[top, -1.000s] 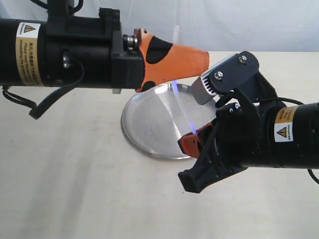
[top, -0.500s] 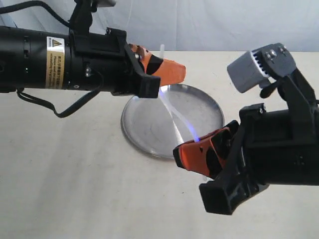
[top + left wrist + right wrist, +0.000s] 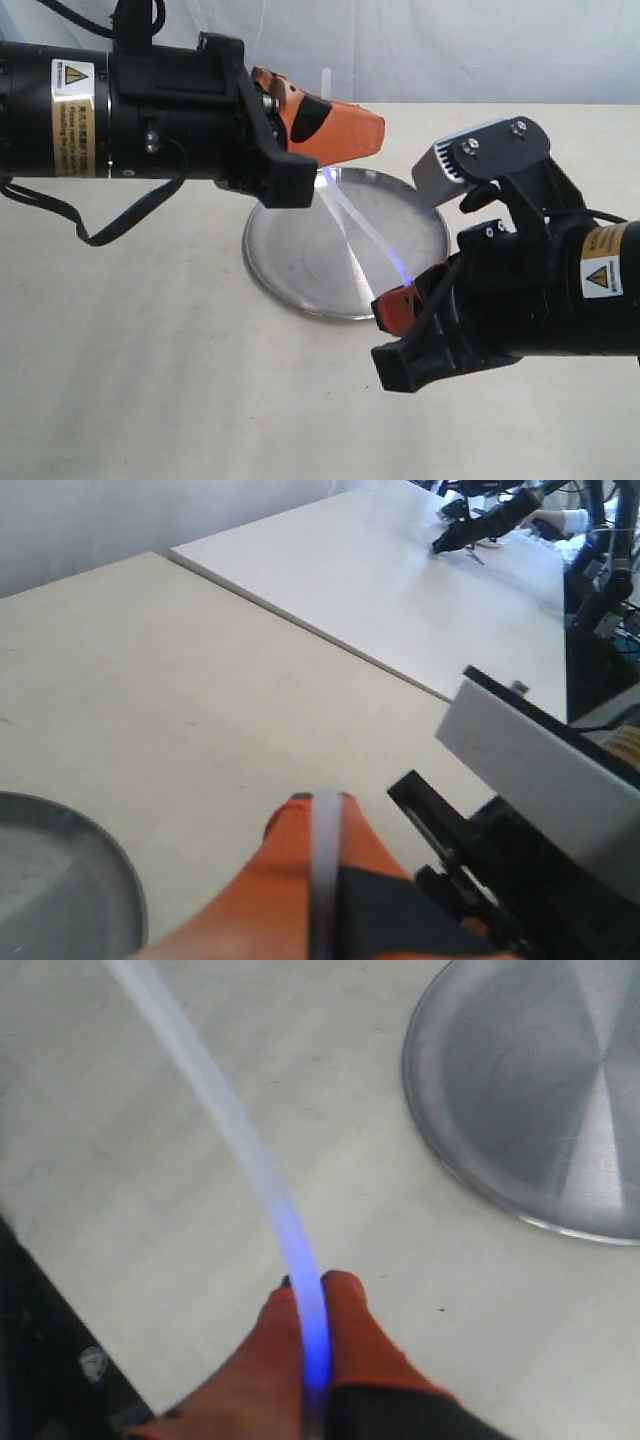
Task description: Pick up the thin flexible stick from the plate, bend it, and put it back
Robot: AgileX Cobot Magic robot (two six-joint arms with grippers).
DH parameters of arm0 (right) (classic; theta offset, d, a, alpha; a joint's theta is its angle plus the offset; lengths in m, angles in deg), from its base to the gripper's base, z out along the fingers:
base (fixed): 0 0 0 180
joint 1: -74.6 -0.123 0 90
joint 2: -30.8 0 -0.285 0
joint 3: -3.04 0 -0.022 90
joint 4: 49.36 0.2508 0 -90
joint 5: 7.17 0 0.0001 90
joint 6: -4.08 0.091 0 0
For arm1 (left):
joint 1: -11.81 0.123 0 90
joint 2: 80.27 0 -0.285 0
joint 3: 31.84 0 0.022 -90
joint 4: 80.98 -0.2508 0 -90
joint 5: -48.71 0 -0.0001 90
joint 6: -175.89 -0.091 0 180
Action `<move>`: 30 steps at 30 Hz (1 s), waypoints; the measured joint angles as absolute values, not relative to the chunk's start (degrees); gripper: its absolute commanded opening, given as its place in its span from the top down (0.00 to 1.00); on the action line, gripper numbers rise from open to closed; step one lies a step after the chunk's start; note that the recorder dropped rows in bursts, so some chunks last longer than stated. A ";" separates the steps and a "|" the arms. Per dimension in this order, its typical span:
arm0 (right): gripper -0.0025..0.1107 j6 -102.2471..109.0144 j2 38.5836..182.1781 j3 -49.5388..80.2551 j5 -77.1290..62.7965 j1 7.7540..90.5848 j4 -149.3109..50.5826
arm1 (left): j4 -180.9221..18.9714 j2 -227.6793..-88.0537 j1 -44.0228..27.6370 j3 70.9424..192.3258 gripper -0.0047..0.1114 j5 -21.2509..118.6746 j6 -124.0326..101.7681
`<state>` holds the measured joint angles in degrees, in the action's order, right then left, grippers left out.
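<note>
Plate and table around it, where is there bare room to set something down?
The plate is bare left of the stick; the table is open in front of it, beside the right gripper. Crowded along the stick, up to the left gripper.

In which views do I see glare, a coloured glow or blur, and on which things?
Exterior view: wedge-shaped glare on the plate; the stick glows blue near the right gripper. Right wrist view: the same blue glow at the gripper, the far end of the stick soft and blurred. Left wrist view: the stick and left gripper are close and out of focus; the table behind is sharper.
</note>
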<state>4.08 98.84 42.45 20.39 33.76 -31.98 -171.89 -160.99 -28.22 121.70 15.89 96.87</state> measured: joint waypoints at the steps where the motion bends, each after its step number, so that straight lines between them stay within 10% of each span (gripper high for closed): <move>1: 0.99 2.24 98.87 42.45 20.28 33.28 -29.66 | -172.02 -160.96 -28.35 121.70 0.96 17.16 96.87; 12: 0.99 -15.04 96.87 42.22 18.06 29.47 -7.36 | -178.56 -162.49 -28.35 121.60 0.96 22.44 98.84; 30: 0.99 -6.90 94.90 41.86 21.91 37.85 -23.58 | -178.49 -158.71 -28.01 116.82 0.96 19.85 101.56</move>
<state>-6.90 94.90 41.86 21.91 37.85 -23.58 -178.49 -158.71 -28.01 116.82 19.85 101.56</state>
